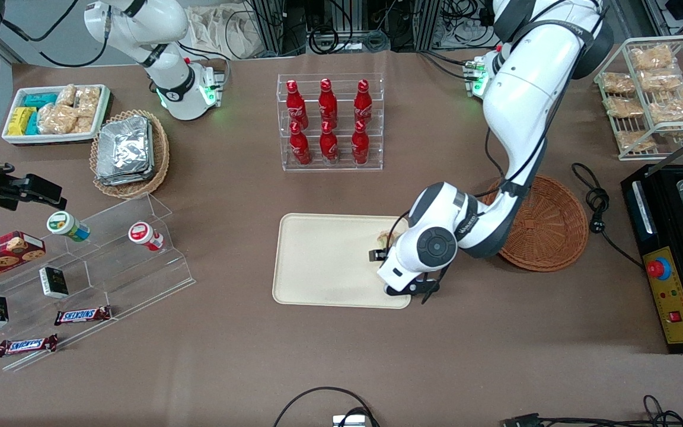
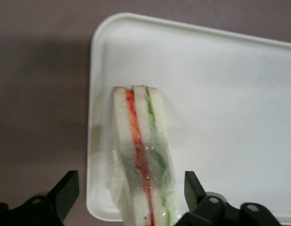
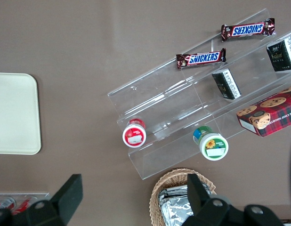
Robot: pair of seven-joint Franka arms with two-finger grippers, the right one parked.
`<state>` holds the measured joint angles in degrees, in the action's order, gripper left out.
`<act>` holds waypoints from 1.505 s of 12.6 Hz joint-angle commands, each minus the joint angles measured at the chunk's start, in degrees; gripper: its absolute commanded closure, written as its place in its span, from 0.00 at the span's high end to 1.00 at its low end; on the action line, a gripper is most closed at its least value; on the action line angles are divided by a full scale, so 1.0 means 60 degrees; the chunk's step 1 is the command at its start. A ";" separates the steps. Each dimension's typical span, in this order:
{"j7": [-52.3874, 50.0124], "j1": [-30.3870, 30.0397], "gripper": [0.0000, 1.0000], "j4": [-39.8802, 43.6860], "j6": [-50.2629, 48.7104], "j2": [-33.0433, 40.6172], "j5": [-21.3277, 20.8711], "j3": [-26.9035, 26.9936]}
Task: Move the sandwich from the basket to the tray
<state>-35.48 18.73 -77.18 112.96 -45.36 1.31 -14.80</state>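
The sandwich [image 2: 143, 155], a white-bread wedge with an orange-red and a green filling line, lies on the cream tray [image 2: 221, 94] close to the tray's short rim at the working arm's end. My gripper [image 2: 130, 178] is directly above it, open, with one black finger [image 2: 66, 188] on each side of the wedge. In the front view the gripper [image 1: 384, 252] hangs over that end of the tray [image 1: 324, 261], and only a bit of the sandwich [image 1: 385, 238] shows past the wrist. The reddish-brown basket [image 1: 549, 222] beside the tray, toward the working arm's end, shows nothing in it.
A clear rack of red bottles [image 1: 329, 121] stands farther from the front camera than the tray. A clear stepped stand with snacks [image 1: 80, 267] and a tan basket of foil packets [image 1: 128, 151] lie toward the parked arm's end. A black machine [image 1: 673, 261] sits beside the reddish basket.
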 commanded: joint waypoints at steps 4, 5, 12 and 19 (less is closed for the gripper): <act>-0.0767 -0.0481 0.95 -0.1663 -0.1030 0.2412 -0.0408 0.0724; -0.0767 -0.0687 0.95 -0.2205 -0.0869 0.2954 -0.0408 0.0724; 0.0591 -0.2255 0.95 -0.5139 -0.0984 0.6238 -0.0438 0.0709; 0.3187 -0.3749 1.00 -0.4847 -0.2814 0.7206 -0.0423 0.0709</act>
<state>-18.50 -1.58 -105.92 98.36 -5.43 -0.91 -9.87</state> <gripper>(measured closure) 0.000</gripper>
